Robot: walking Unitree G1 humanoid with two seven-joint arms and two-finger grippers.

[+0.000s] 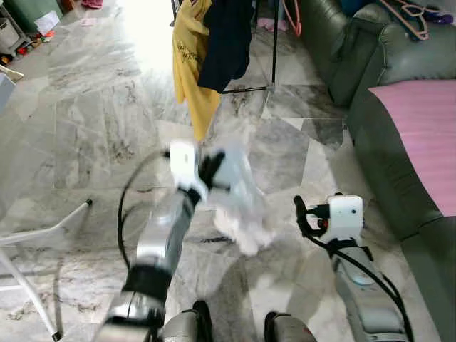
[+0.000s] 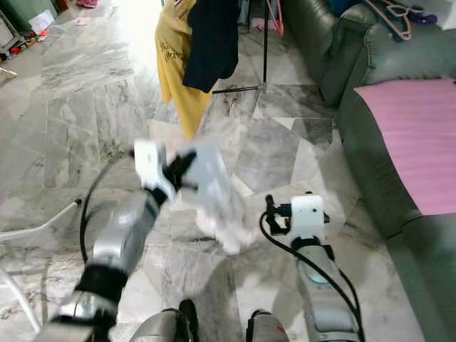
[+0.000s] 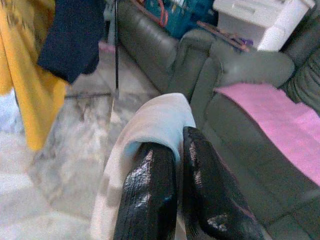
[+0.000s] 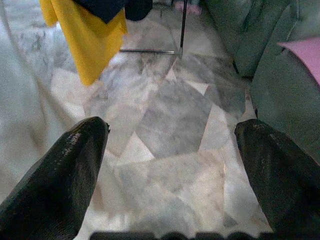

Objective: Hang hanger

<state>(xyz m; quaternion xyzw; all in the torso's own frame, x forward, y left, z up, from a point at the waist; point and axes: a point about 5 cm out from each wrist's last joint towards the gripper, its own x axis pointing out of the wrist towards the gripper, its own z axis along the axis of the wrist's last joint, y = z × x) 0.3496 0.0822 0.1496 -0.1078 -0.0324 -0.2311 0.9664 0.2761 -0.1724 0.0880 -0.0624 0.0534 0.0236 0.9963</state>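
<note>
Item 1, left pincer [image 3: 177,165]: I log it clenched on a white garment [image 1: 239,196], raised ahead of the robot's chest. My left wrist view shows the two black fingers [image 3: 150,195] pressed together with the pale cloth draped over their tips; the head views blur this arm, and there the cloth hangs below the pincer toward the marble floor [image 1: 92,121].

Item 2, right pincer [image 4: 170,150]: released, fingers spread wide, nothing between them. It sits level with the white garment's lower part, just beside the cloth on its sofa side.

Item 3, clothes rack [image 1: 274,50]: beyond the white garment, a thin black upright and foot bar. It carries a yellow shirt [image 1: 191,64] and a dark navy garment [image 1: 226,39], the navy one overlapping the yellow.

Item 4, green leather sofa [image 1: 377,142]: on the robot's right of the white garment, with a pink cover [image 1: 427,128] over its seat.

Item 5, pink hanger [image 1: 410,16]: lies on top of the sofa back, well apart from both pincers. I cannot tell whether a hanger sits inside the white garment.

Item 6: the left wrist view alone adds a white box [image 3: 255,17] behind the sofa.
</note>
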